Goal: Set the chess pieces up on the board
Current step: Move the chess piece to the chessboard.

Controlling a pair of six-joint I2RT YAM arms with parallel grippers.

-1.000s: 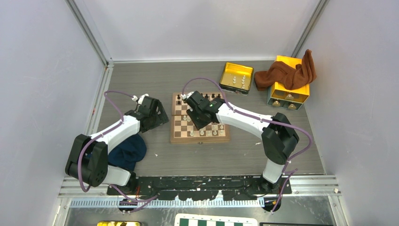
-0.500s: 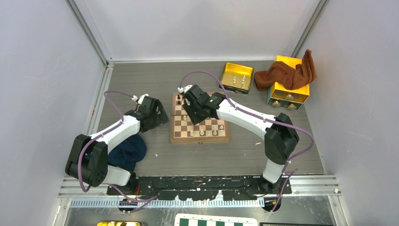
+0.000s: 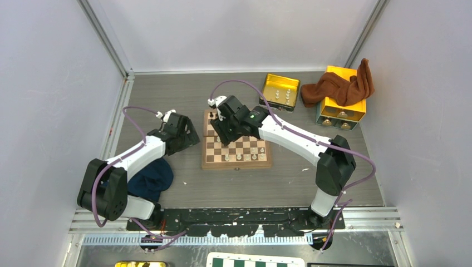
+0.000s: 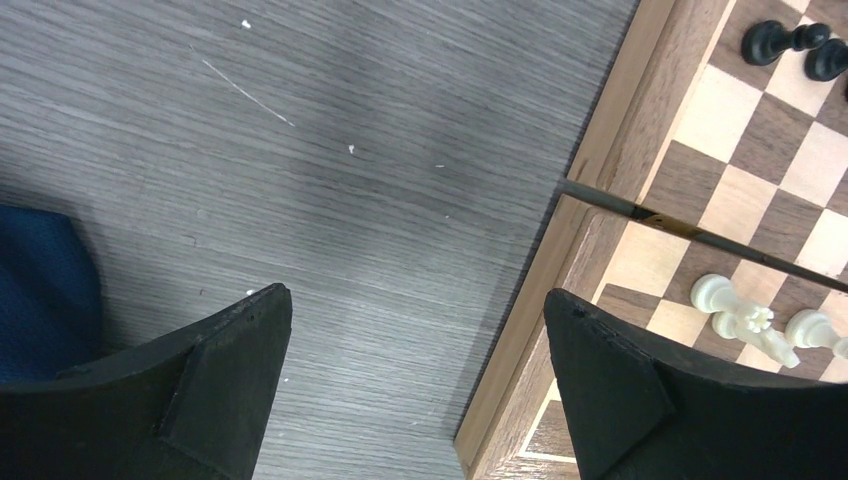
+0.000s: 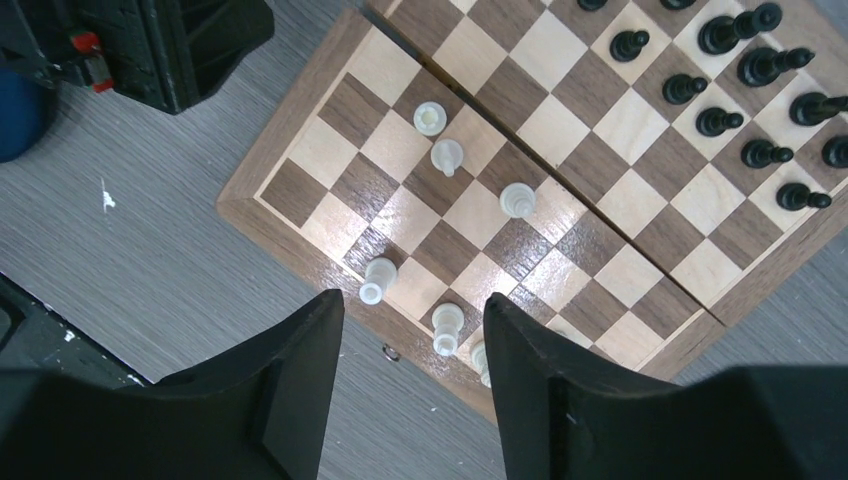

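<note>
The wooden chessboard (image 3: pixel 236 165) lies mid-table. Cream-white pieces (image 3: pixel 245 157) stand along its near rows. The dark pieces at its far side are mostly hidden under my right arm. My right gripper (image 3: pixel 224 132) hovers above the board's far left part, open and empty. In the right wrist view its gripper (image 5: pixel 412 300) frames the board's edge, with white pieces (image 5: pixel 445 155) and dark pieces (image 5: pixel 745 60) below. My left gripper (image 3: pixel 186 137) is open and empty, low beside the board's left edge. The left wrist view (image 4: pixel 418 292) shows bare table between its fingers, with white pieces (image 4: pixel 745 318) to the right.
A yellow metal tray (image 3: pixel 278 82) with several white pieces sits at the back. A yellow box (image 3: pixel 342 105) with a brown cloth (image 3: pixel 339 86) on it stands at the back right. A blue cloth (image 3: pixel 150 178) lies by the left arm. A green-and-white board (image 3: pixel 256 260) is at the bottom edge.
My right gripper has moved from the board's middle toward its far left corner. The left arm has not moved.
</note>
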